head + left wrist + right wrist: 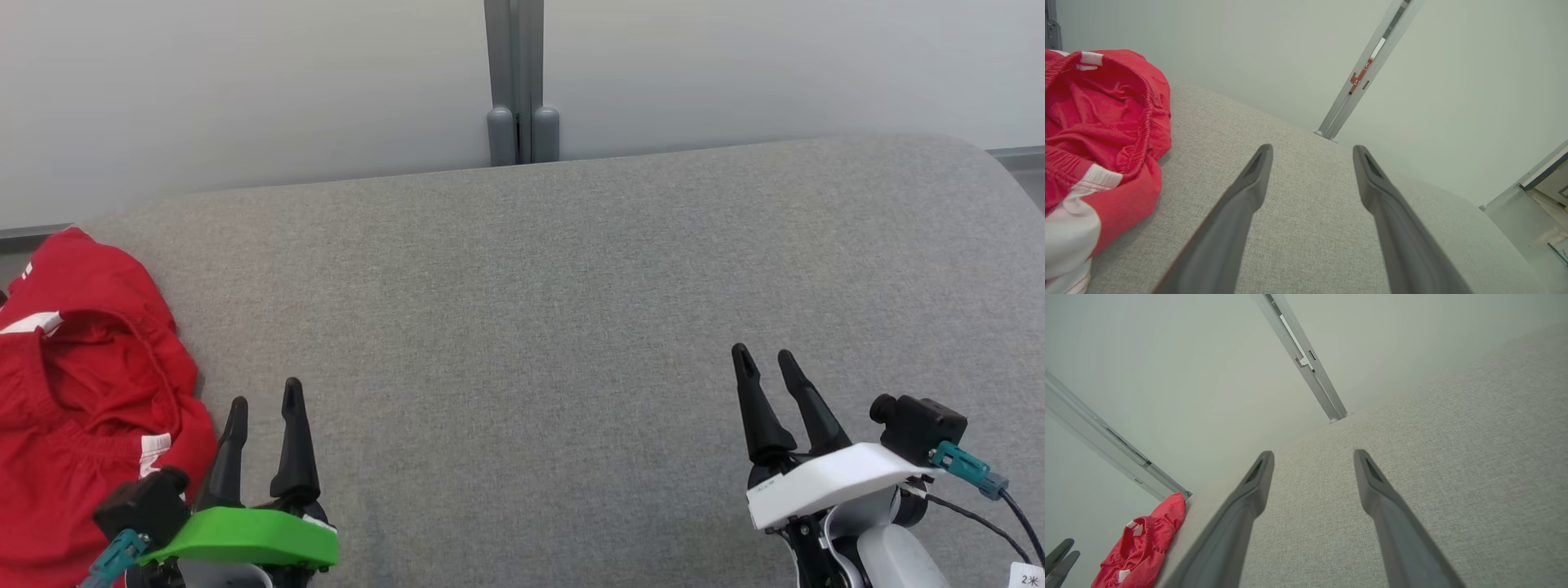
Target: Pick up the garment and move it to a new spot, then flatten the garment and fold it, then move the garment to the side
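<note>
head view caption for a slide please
Crumpled red garment at the left end of the grey cushion, left and right jaws open and empty.

The garment (77, 384), red with white stripes, lies crumpled in a heap at the left edge of the grey surface (539, 310), elastic waistband gaping open — shorts, probably.

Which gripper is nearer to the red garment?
The left gripper, with the green cover, right beside the garment; the right gripper, white-covered, is far off.
</note>
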Controlling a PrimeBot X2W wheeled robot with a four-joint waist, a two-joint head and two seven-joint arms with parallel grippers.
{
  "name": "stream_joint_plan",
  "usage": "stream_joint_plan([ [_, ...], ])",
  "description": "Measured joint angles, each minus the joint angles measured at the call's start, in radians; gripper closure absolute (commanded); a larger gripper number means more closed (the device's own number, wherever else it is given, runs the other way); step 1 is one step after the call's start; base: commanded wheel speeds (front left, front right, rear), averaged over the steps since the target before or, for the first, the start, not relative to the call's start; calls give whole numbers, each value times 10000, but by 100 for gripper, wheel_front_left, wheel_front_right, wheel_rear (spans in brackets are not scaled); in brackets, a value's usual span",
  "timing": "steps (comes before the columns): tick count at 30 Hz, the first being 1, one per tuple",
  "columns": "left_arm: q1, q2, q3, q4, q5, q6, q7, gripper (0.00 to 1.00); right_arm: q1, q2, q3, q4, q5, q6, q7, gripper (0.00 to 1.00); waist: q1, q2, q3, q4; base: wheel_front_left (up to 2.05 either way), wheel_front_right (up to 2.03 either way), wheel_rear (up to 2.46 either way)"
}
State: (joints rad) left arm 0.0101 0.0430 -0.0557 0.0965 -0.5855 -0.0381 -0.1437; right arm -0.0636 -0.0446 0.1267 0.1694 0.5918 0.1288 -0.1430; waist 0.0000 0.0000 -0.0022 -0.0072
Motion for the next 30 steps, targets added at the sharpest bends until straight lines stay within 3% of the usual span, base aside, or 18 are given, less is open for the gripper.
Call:
stream_joint_plan([
  [30,203,17,-364,-265,2274,21,-700,0,86,-19,546,-134,-2500,4,-700,0,0,0,-23,-35,0,0,0],
])
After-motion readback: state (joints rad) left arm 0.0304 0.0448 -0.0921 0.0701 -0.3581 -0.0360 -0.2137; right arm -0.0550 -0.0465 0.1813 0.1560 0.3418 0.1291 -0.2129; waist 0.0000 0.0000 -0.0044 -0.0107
